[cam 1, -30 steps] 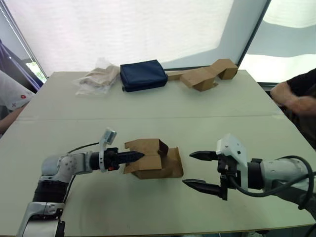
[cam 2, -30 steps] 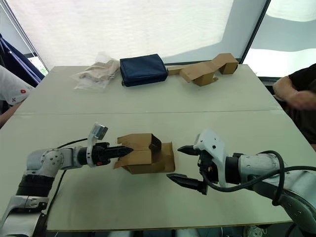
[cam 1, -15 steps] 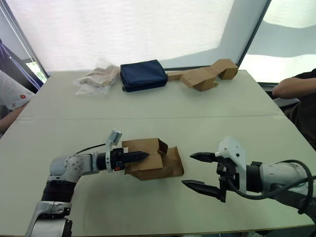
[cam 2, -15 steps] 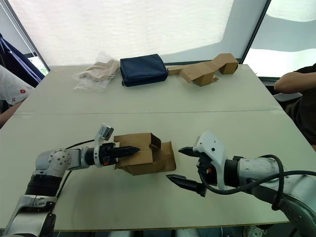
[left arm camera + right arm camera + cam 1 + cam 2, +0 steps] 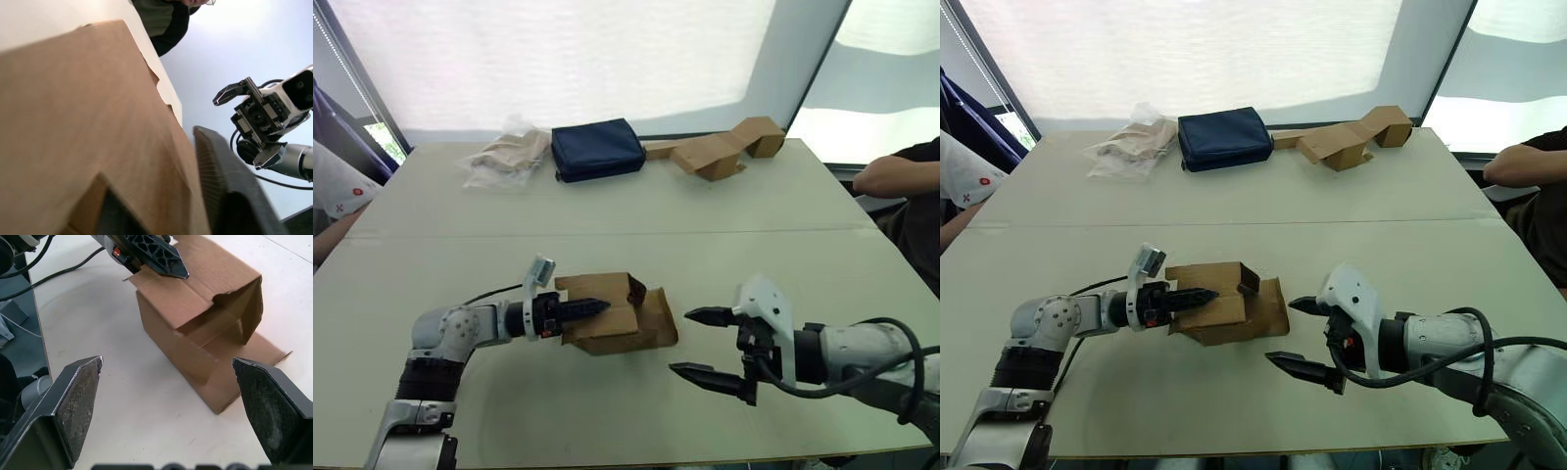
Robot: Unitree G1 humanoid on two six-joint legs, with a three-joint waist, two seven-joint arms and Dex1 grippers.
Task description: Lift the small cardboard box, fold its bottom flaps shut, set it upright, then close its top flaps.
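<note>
With small cardboard box (image 5: 607, 315) pinched by left gripper (image 5: 590, 308) on one panel only, and right gripper (image 5: 700, 345) spread wide beside it, box could be twisted loose when lifted.

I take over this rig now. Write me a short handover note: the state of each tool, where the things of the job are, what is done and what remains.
Left tool: shut on the upper wall of the small cardboard box.
Right tool: open, in the air beside the box's open end, touching nothing.
Box: lying on its side on the table, open end toward the right tool, flaps there spread open.
Done: the left tool has a grip on the box.
Left: lift the box, fold the bottom flaps shut, set it upright, close the top flaps.
</note>
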